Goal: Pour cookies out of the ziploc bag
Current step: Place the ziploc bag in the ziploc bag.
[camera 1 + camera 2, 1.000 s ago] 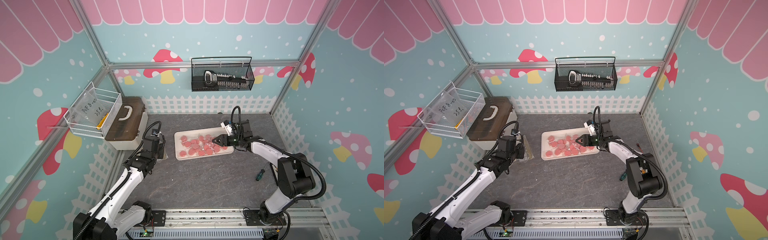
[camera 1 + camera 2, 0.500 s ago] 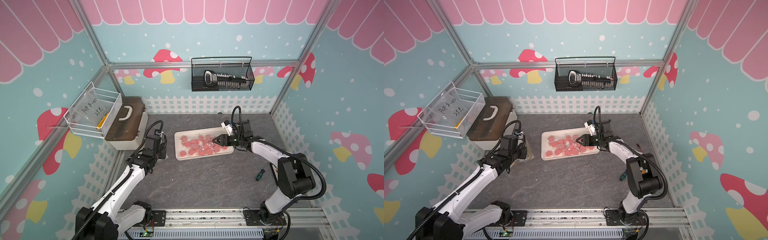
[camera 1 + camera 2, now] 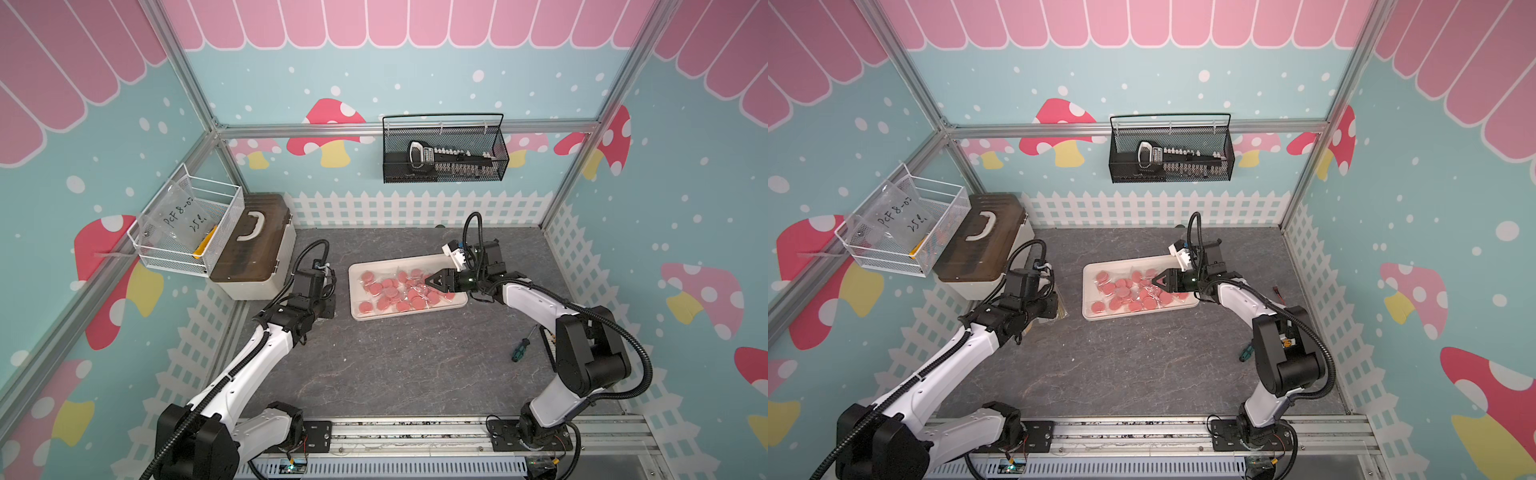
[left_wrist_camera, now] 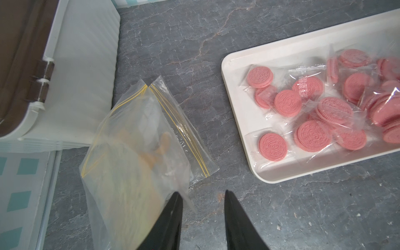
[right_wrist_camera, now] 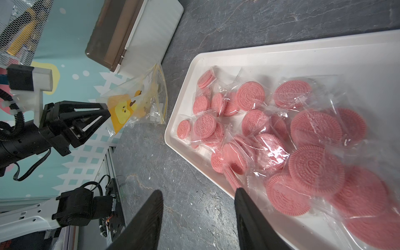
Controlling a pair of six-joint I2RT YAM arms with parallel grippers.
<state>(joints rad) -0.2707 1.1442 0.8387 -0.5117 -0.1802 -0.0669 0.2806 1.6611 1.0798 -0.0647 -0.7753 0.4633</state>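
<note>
In both top views the cookies (image 3: 399, 291) lie heaped in the white tray (image 3: 395, 266). The right pincer (image 3: 427, 282) hovers over its 3 o'clock end. The bag (image 3: 1061, 309) lies on the table at the tray's 9 o'clock, beside the toolbox (image 3: 253, 249).

Left wrist: the left pincer (image 4: 201, 193), nearly pressed together a second ago, now stands spread, with the limp bag slumped against one finger's outer side. The bag looks released, so pouring seems finished.

Right wrist: the right pincer is spread and empty, one tip at a wrapper.
</note>
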